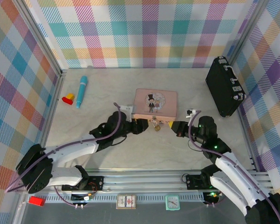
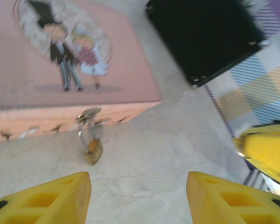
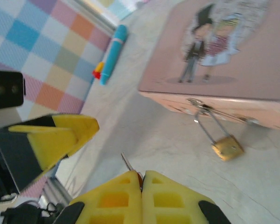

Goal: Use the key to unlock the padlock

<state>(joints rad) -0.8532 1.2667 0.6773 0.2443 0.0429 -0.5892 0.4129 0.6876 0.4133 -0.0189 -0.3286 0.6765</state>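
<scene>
The small brass padlock (image 1: 155, 125) (image 2: 93, 151) (image 3: 227, 148) hangs by its thin shackle from the clasp on the front of the pink tin (image 1: 155, 103) (image 2: 60, 70) (image 3: 233, 56). My right gripper (image 3: 141, 175) (image 1: 178, 127) is shut on the key (image 3: 127, 162), whose thin grey blade sticks out past the fingertips. It sits to the right of the padlock and apart from it. My left gripper (image 2: 138, 186) (image 1: 141, 126) stands open just left of the padlock, with bare table between its fingers.
A black case (image 1: 224, 86) (image 2: 205, 37) lies at the back right. A blue tube (image 1: 81, 91) (image 3: 114, 53) and yellow-and-red blocks (image 1: 67, 98) lie at the back left. Checked walls close in the table on three sides.
</scene>
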